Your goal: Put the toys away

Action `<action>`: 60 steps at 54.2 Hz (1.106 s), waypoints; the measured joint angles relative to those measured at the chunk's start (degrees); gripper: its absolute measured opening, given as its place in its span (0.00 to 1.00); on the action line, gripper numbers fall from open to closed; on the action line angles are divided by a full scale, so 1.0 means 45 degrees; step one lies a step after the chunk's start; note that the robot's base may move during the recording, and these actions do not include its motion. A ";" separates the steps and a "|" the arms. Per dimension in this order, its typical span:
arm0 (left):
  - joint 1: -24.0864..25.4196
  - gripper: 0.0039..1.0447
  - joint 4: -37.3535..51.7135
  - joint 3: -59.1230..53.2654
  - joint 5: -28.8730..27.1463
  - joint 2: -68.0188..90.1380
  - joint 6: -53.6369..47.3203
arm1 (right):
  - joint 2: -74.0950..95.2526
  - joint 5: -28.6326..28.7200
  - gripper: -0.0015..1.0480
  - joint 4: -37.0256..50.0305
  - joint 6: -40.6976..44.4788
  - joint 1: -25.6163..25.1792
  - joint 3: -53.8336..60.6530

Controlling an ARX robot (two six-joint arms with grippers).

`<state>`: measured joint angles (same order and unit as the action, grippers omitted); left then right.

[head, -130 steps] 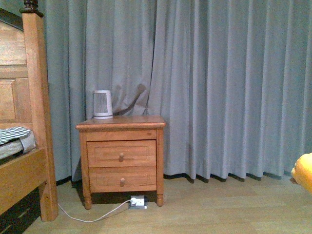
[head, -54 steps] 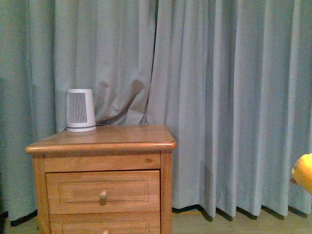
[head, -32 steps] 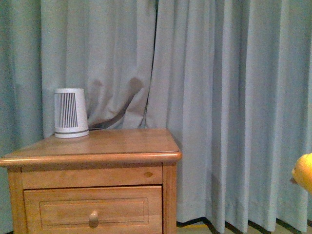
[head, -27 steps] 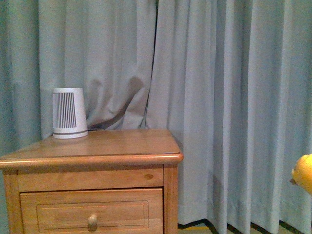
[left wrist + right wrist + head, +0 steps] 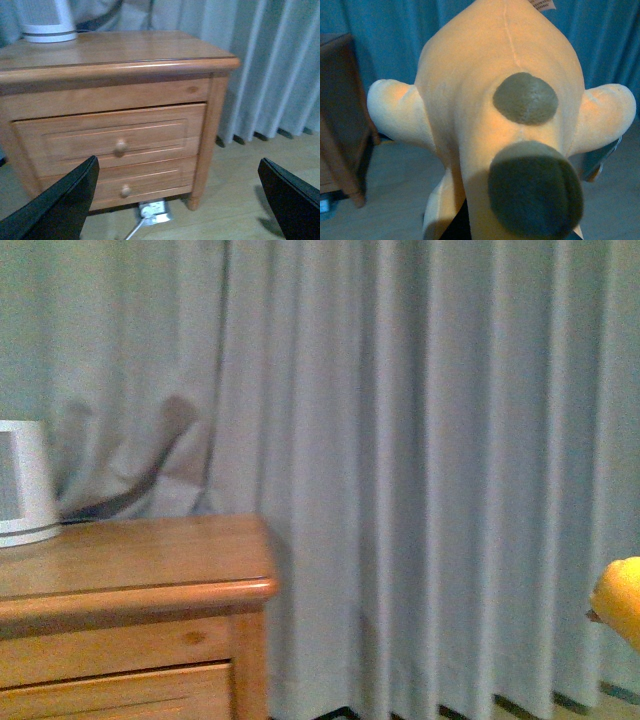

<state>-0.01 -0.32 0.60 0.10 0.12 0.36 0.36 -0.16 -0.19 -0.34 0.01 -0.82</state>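
While grey-blue curtains (image 5: pixel 420 440) fill most of the front view, a wooden nightstand (image 5: pixel 130 565) stands at lower left. A white appliance (image 5: pixel 22 485) sits at the back of its top, cut off by the frame edge. The orange-yellow plush toy (image 5: pixel 622 602) shows only as a rounded patch at the right edge, in the air and well apart from the nightstand. The picture is slightly blurred.

The left wrist view takes the nightstand from the front. Two closed drawers are stacked one above the other, an upper knob (image 5: pixel 120 146) and a lower knob (image 5: pixel 125 190) at their centres. A power strip (image 5: pixel 152 211) lies on the wooden floor (image 5: pixel 240 200) beneath it. The left hand (image 5: pixel 177 165) is spread wide and holds nothing, its black fingers at the two lower corners.

In the right wrist view the plush toy fills nearly the whole frame, clear of the floor, with stubby limbs out to either side and two dark round patches on its body. The right hand (image 5: pixel 517 215) pinches the toy, its fingers almost wholly hidden behind the plush.
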 joint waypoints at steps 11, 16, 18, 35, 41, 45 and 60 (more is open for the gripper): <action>-0.0015 0.94 0.0000 0.0000 -0.0019 -0.0005 -0.0005 | -0.0005 0.0044 0.07 0.0000 0.0000 0.0005 0.0000; -0.0015 0.94 0.0000 0.0000 -0.0019 -0.0005 -0.0005 | 0.0000 0.0049 0.07 0.0000 0.0000 0.0010 0.0000; -0.0015 0.94 0.0000 0.0000 -0.0034 -0.0005 0.0000 | 0.0000 0.0044 0.07 0.0000 0.0005 0.0010 0.0000; -0.0024 0.94 0.0000 0.0000 -0.0039 -0.0005 -0.0005 | 0.0005 0.0024 0.07 0.0000 0.0000 0.0015 0.0000; -0.0024 0.94 0.0000 0.0000 -0.0024 -0.0005 -0.0005 | 0.0010 0.0029 0.07 0.0000 0.0000 0.0015 0.0000; -0.0024 0.94 0.0000 0.0000 -0.0039 -0.0005 -0.0005 | 0.0005 0.0034 0.07 0.0000 0.0000 0.0015 0.0000; -0.0024 0.94 0.0000 0.0000 -0.0039 -0.0010 -0.0005 | 0.0010 0.0029 0.07 0.0000 0.0000 0.0015 0.0000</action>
<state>-0.12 -0.32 0.60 -0.08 0.08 0.34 0.40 -0.03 -0.19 -0.34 0.08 -0.82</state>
